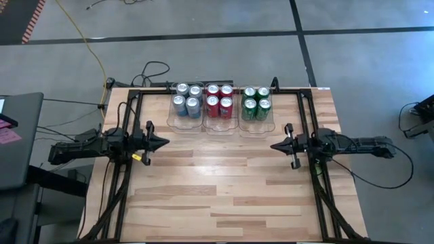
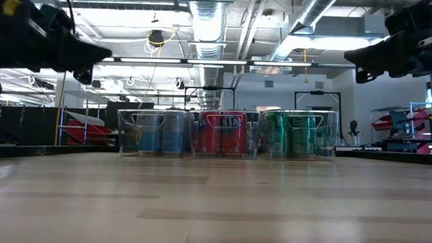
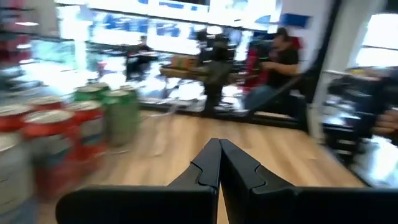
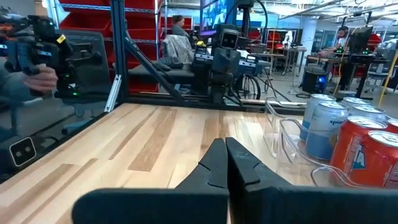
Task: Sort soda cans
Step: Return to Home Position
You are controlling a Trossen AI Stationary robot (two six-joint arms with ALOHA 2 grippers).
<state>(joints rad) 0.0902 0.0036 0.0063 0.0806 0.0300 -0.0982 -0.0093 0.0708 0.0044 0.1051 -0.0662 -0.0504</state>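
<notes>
Several soda cans stand upright in three clear bins at the table's far side: silver-blue cans (image 1: 186, 98) in the left bin, red cans (image 1: 219, 99) in the middle bin, green cans (image 1: 255, 102) in the right bin. My left gripper (image 1: 165, 142) hovers level at the table's left, shut, holding nothing. My right gripper (image 1: 274, 146) hovers level at the table's right, shut, holding nothing. Both point toward the table's middle, apart from the cans.
The three clear bins (image 2: 226, 133) stand side by side near the far edge. Bare wooden tabletop (image 1: 224, 176) lies between and in front of the grippers. Black frame rails (image 1: 129, 122) run along both sides. People show in the room beyond.
</notes>
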